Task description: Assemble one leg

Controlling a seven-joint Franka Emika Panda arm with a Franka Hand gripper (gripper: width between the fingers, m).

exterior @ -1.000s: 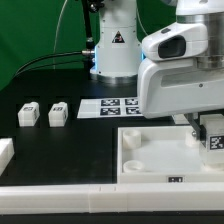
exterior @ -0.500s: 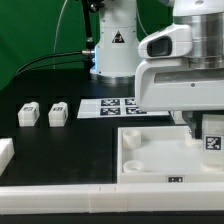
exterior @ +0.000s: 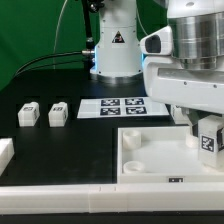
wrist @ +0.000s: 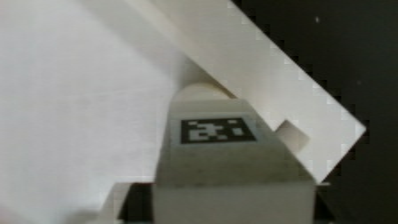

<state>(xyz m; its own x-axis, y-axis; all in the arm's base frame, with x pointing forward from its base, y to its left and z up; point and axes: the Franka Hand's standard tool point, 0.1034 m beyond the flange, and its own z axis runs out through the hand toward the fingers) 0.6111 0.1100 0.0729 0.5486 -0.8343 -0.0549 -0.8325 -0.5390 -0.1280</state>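
My gripper (exterior: 205,128) is shut on a leg (exterior: 208,142), a small white block with a square marker tag facing the camera. It holds the leg, slightly tilted, over the right near corner of the large white panel (exterior: 150,160). In the wrist view the leg (wrist: 217,135) fills the space between my gripper's (wrist: 217,198) dark fingers, with the panel (wrist: 89,90) and its raised edge behind it. I cannot tell whether the leg touches the panel. Two more legs (exterior: 28,114) (exterior: 58,114) lie on the black table at the exterior view's left.
The marker board (exterior: 125,106) lies flat behind the panel, in front of the robot base (exterior: 112,50). A white block (exterior: 4,153) sits at the exterior view's left edge. A long white bar (exterior: 90,197) runs along the front.
The wrist has turned and the held leg has shifted slightly to the exterior view's left, now tilted. The other legs have not moved.
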